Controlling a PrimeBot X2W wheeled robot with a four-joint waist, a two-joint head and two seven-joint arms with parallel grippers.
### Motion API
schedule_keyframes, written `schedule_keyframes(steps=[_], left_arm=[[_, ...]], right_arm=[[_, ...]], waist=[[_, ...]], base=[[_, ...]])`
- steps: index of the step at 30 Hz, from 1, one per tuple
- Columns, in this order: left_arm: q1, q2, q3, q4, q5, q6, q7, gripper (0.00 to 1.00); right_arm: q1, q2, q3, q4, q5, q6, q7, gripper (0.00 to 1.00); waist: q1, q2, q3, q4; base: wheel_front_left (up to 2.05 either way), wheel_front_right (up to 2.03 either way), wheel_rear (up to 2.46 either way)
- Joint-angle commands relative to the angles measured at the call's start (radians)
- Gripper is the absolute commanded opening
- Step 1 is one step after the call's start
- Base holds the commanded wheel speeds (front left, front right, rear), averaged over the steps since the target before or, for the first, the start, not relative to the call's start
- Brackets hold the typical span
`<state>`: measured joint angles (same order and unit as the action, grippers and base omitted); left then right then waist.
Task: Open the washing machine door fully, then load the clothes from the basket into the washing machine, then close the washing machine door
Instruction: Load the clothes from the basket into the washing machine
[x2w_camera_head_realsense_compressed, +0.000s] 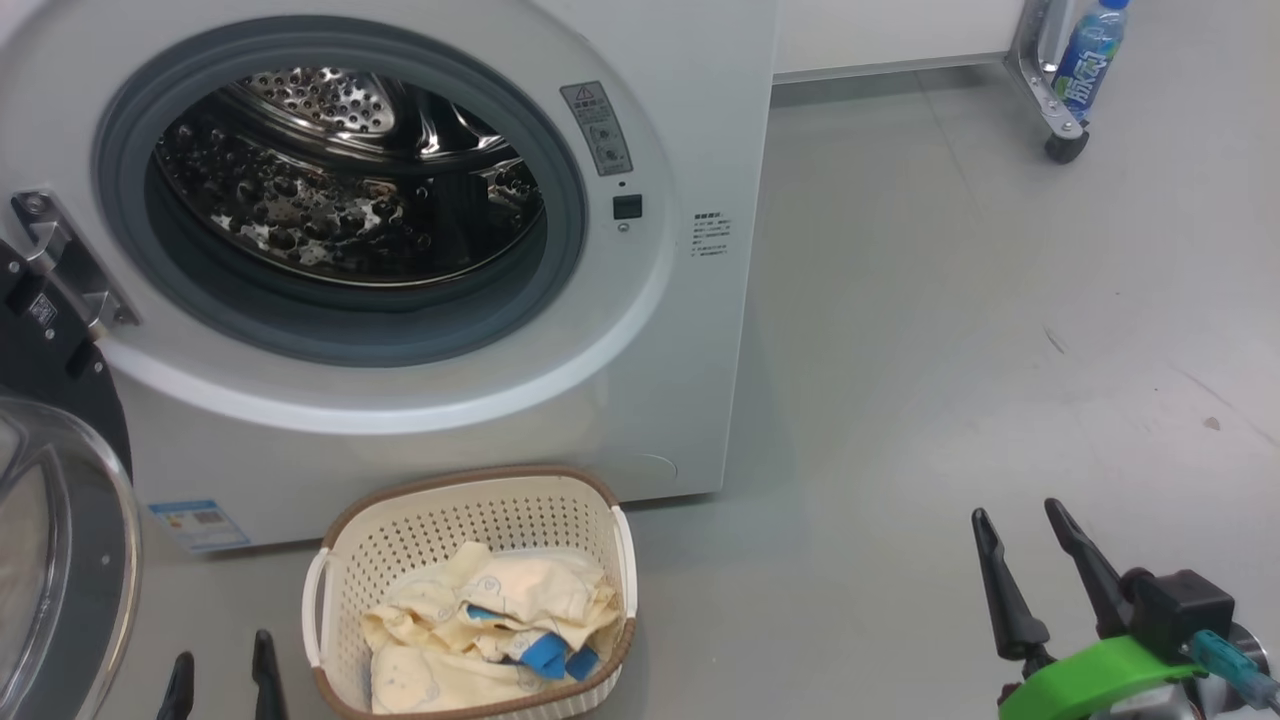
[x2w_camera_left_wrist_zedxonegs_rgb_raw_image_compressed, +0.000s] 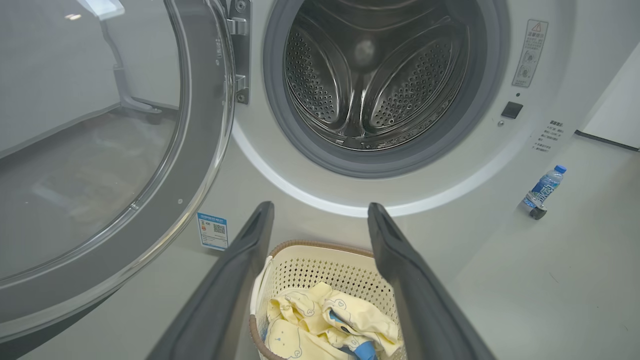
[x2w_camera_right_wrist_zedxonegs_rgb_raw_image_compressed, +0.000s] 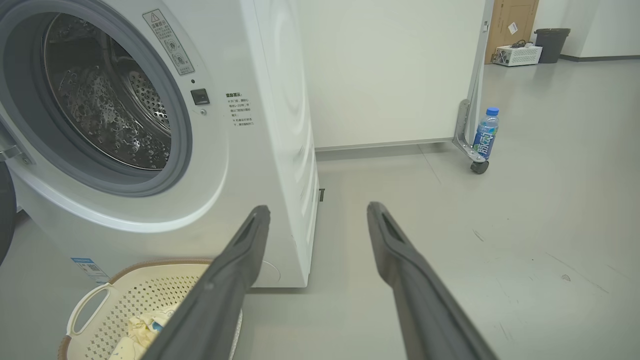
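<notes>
- Inspecting the washing machine (x2w_camera_head_realsense_compressed: 690, 330): it stands on the grey floor (x2w_camera_head_realsense_compressed: 900, 400) with its front toward me. The round opening is uncovered, and the perforated steel drum (x2w_camera_head_realsense_compressed: 330, 200) shows inside the grey gasket (x2w_camera_head_realsense_compressed: 560, 230).
- I find the washing machine door (x2w_camera_head_realsense_compressed: 50, 370) swung out wide to my left on its metal hinge (x2w_camera_head_realsense_compressed: 70, 265). Its black ring and bulging glass sit at the lower left edge of the head view. In the left wrist view the door (x2w_camera_left_wrist_zedxonegs_rgb_raw_image_compressed: 200, 150) stands well clear of the opening.
- I note a blue energy label (x2w_camera_head_realsense_compressed: 195, 522) low on the machine's front, left of the basket.
- The basket (x2w_camera_head_realsense_compressed: 450, 510) stands upright on the floor just in front of the machine, below the opening.
- The clothes (x2w_camera_head_realsense_compressed: 500, 610) lie crumpled inside the basket, below its brown rim. They are pale yellow with bright blue patches.
- My left fingers (x2w_camera_head_realsense_compressed: 265, 675) are spread wide and hold nothing. They sit low, just beside the basket's left handle and apart from it. In the left wrist view these fingers (x2w_camera_left_wrist_zedxonegs_rgb_raw_image_compressed: 235, 280) point toward the basket and the opening above it.
- My right fingers (x2w_camera_head_realsense_compressed: 1005, 590) are spread wide and hold nothing. They are over bare floor, well to the right of the basket and the machine. The right wrist view shows them (x2w_camera_right_wrist_zedxonegs_rgb_raw_image_compressed: 235, 270) pointing past the machine's right corner.
- A bottle (x2w_camera_head_realsense_compressed: 1090, 55) with a blue cap stands on the floor by a caster (x2w_camera_head_realsense_compressed: 1065, 148), far to the right.
</notes>
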<state>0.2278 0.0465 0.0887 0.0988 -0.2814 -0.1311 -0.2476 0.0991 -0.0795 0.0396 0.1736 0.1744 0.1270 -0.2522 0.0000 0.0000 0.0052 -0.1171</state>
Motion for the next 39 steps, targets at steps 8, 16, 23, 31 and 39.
schedule_keyframes(steps=[8,16,23,31,39], left_arm=[[-0.031,0.004,0.025,-0.045,0.001,0.0,-0.014,1.0],[-0.03,0.004,0.025,-0.049,0.0,0.0,-0.014,1.0],[-0.032,0.004,0.024,-0.055,0.0,0.0,-0.014,1.0],[-0.048,0.004,0.004,-0.048,0.002,0.0,-0.014,1.0],[-0.115,0.034,-0.062,-0.004,0.011,0.0,-0.014,1.0]], right_arm=[[-0.031,-0.007,0.021,-0.033,-0.002,0.004,-0.01,1.0],[-0.036,-0.006,0.024,-0.033,-0.002,0.004,-0.01,1.0],[-0.04,-0.003,0.025,-0.032,-0.001,0.004,-0.01,1.0],[-0.052,0.004,0.026,-0.037,-0.001,0.004,-0.01,1.0],[-0.089,0.017,0.039,-0.043,0.006,0.004,-0.01,1.0]], waist=[[0.0,0.0,0.002,0.003],[0.0,0.0,0.008,0.0],[0.0,0.0,0.017,-0.008],[0.0,0.0,0.047,-0.024],[0.0,0.0,0.144,-0.051]], base=[[0.0,0.0,0.0],[0.0,0.0,0.0],[0.0,0.0,0.0],[0.0,0.0,0.0],[0.0,0.0,0.0]])
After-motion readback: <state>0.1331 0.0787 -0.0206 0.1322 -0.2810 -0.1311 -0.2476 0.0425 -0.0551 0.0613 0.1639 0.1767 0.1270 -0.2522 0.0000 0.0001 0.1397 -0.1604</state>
